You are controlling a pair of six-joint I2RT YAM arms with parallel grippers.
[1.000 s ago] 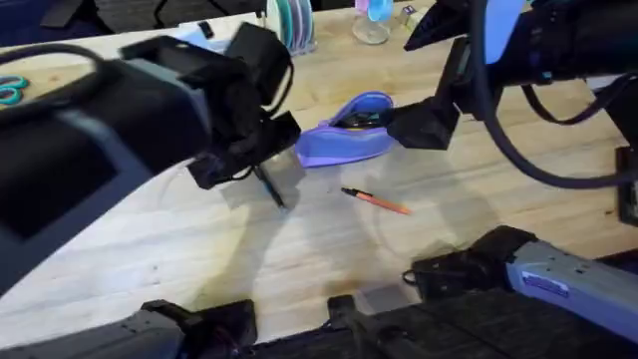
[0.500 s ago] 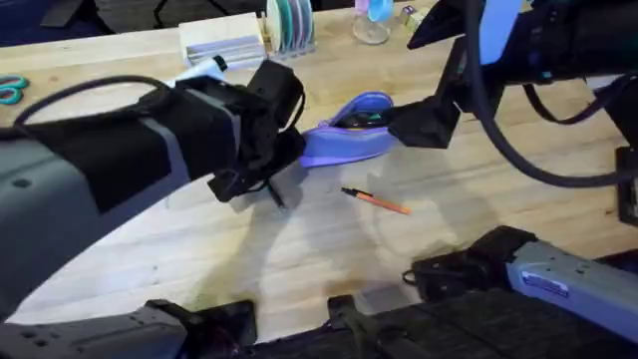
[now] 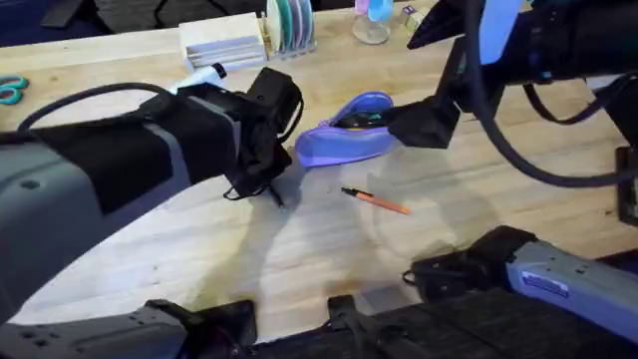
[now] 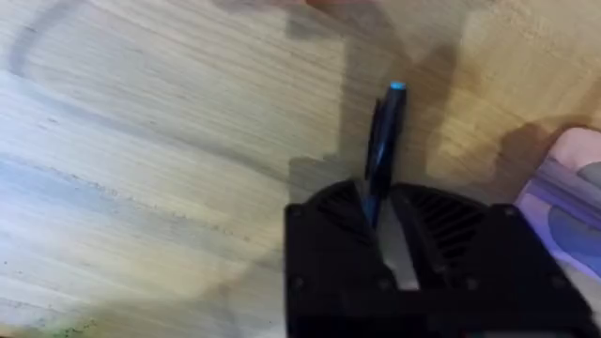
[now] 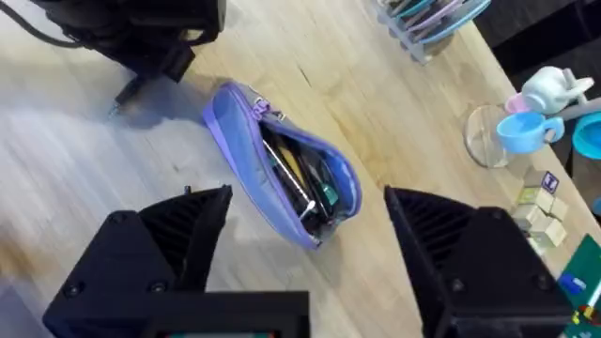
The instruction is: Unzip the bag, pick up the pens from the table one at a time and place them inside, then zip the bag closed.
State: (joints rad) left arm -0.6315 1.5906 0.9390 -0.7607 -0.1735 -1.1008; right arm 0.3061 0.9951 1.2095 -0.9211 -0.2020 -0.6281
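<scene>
The lavender pencil pouch (image 5: 282, 188) lies unzipped on the butcher-block table (image 3: 299, 249), mouth gaping, several pens and a green item inside. Left gripper (image 4: 380, 211) pinches the black pen (image 4: 380, 155) just beside the pouch. Right gripper (image 5: 310, 253) hangs spread wide over the pouch. Orange pen (image 3: 377, 201) lies nearby on the wood.
</scene>
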